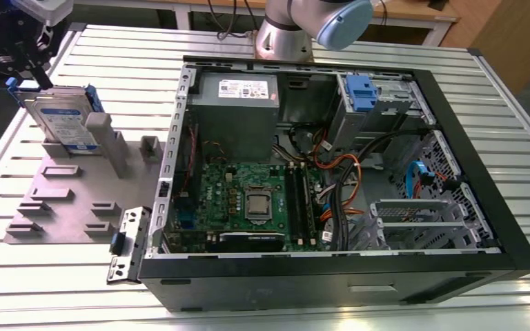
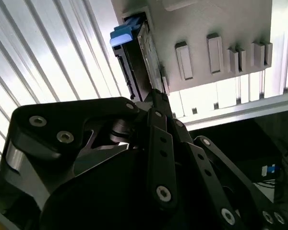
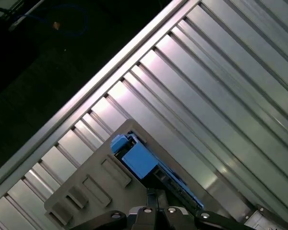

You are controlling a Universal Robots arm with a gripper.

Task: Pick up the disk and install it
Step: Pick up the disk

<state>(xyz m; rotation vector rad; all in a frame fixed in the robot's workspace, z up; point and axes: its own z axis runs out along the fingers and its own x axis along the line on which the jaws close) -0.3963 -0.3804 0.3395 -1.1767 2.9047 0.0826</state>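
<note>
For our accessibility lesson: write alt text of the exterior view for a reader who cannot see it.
A gripper hangs at the top edge of a disk standing on edge in a grey rack, beside an open computer case on a slatted metal table.

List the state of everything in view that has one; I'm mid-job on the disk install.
disk: upright in a slot of the grey holder, not installed.
gripper: at the disk's top edge, above the holder.
grey holder: flat on the table, carrying the disk.
computer case: on its side, side panel off, inside exposed.
blue bracket: mounted inside the case.
</note>
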